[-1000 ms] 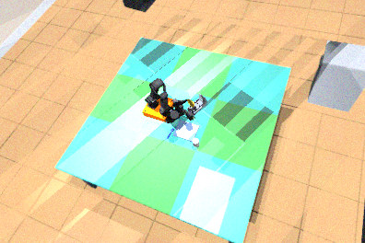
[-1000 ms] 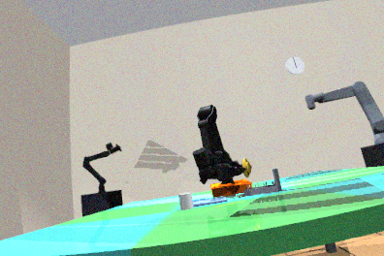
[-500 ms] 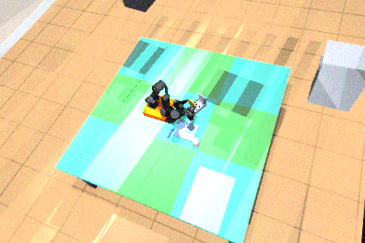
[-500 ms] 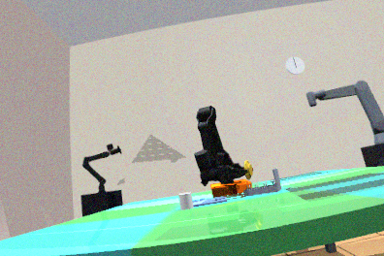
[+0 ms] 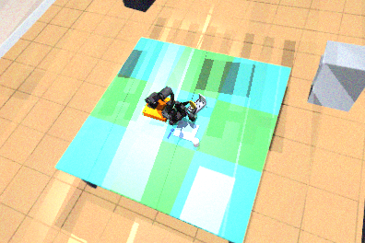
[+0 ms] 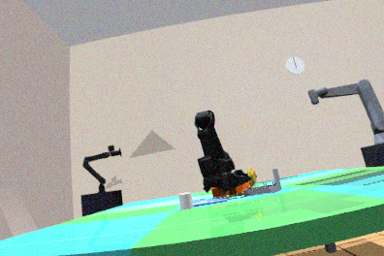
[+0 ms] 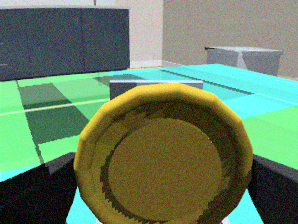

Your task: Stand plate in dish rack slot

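Note:
The yellow plate [image 5: 193, 105] [image 6: 252, 176] [image 7: 165, 170] is held on edge, roughly upright, its round face toward the wrist camera. My gripper [image 7: 162, 163] is shut on the plate, with one black finger at each side of its rim. The grey dish rack [image 5: 201, 102] [image 6: 276, 180] stands beside the plate; its tall end panel [image 7: 117, 90] shows behind the plate's top edge in the wrist view. The plate hides the slots and rails in the wrist view. Whether its lower edge is between rails or touches the rack cannot be told.
The arm's orange base [image 5: 154, 112] is close by the rack. A short white cylinder [image 5: 196, 143] [image 6: 185, 201] and a small blue item [image 5: 170, 133] are on the patterned table [image 5: 138, 167]. Other robots on black stands are in the background.

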`<state>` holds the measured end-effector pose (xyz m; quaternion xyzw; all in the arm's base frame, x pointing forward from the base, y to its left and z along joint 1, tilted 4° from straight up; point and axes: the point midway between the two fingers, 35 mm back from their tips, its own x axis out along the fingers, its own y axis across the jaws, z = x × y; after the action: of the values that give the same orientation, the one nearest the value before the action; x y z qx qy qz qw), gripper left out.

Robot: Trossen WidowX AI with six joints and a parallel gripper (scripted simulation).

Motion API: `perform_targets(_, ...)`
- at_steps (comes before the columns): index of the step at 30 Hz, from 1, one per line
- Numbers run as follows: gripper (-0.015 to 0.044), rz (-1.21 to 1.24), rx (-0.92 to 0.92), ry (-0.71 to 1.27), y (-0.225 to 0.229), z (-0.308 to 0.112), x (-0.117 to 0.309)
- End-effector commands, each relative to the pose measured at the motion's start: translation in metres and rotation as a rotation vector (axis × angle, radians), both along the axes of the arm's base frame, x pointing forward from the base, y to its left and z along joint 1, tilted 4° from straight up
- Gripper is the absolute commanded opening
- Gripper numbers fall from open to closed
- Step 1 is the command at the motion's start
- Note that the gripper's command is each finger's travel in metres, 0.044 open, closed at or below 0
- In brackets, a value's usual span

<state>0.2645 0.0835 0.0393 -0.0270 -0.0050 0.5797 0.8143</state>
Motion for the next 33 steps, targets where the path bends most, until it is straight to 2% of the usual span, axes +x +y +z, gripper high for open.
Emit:
perform_targets(1, 0.0000, 0.000, -0.008, -0.012, 0.0006, -0.0104, 0.0025)
perform_targets(15, 0.0000, 0.001, 0.000, 0.007, 0.0007, -0.0071, -0.0001)
perform_targets(30, 0.0394, 0.002, -0.001, 0.003, 0.0007, -0.0072, 0.0002)
perform_targets(33, 0.0400, 0.002, -0.001, 0.003, 0.0007, -0.0072, 0.0002)
